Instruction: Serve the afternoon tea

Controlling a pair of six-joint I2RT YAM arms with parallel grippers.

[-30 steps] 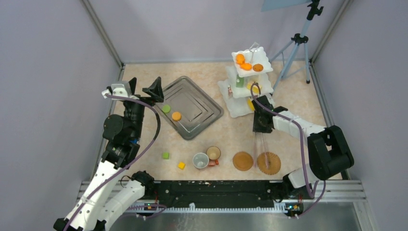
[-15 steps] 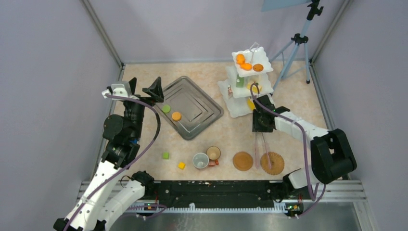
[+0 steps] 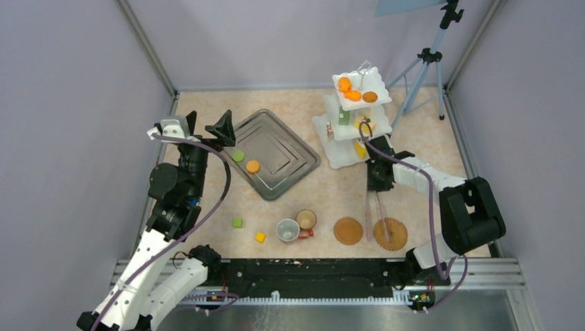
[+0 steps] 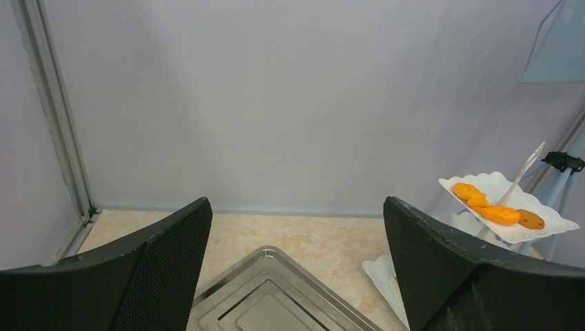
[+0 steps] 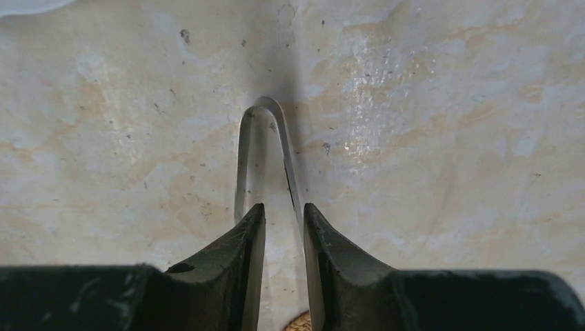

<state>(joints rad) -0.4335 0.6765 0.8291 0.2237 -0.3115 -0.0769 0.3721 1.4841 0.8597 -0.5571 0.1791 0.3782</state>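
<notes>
Top external: mounted high behind the arm bases, which you find at 6 o'clock, facing down on the whole table from afar. Left wrist: raised, facing about level through the left gripper to the far wall; it shares the steel tray and white three-tier stand with your top view. Right wrist: very near the table, facing down past the right gripper onto the tongs, which your top view shows at 4 o'clock.
</notes>
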